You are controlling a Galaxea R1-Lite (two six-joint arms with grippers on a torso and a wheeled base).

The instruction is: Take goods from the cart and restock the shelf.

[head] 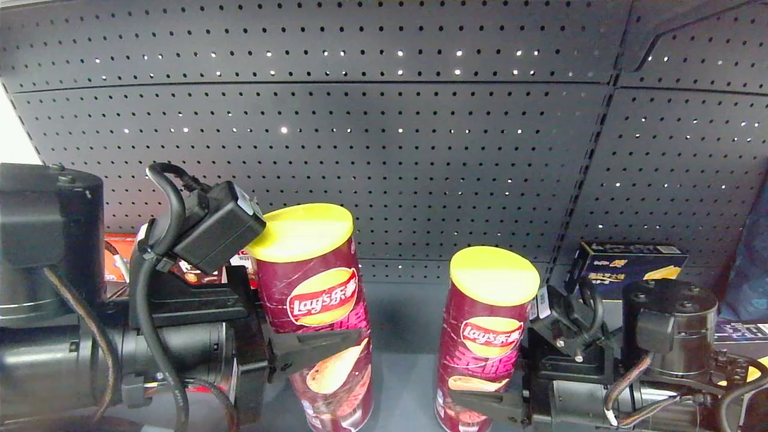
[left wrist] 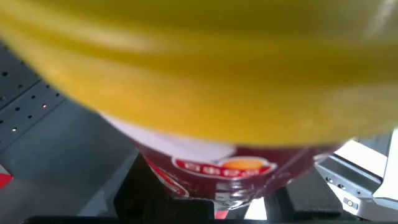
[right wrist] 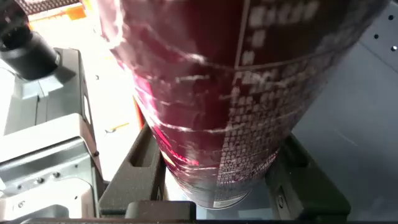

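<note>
Your left claw (head: 327, 354) pinches one red chip can (head: 312, 282) and your right claw (head: 474, 403) pinches a second can (head: 489, 312), both upright over the grey shelf (head: 399, 324) (its board partly hidden). Lower each straight down, keeping them apart, before you let go.

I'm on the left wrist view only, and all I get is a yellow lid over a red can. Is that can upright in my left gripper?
Observer: Yes. In the head view the left can stands upright, with the left gripper and its jaws shut on the can's middle.
Operator: What is the right arm holding?
Observer: The right gripper holds a second can, also upright. It is beside yours and apart from it.
Operator: Anything behind them?
Observer: A dark blue box stands on the shelf, behind the right arm.
</note>
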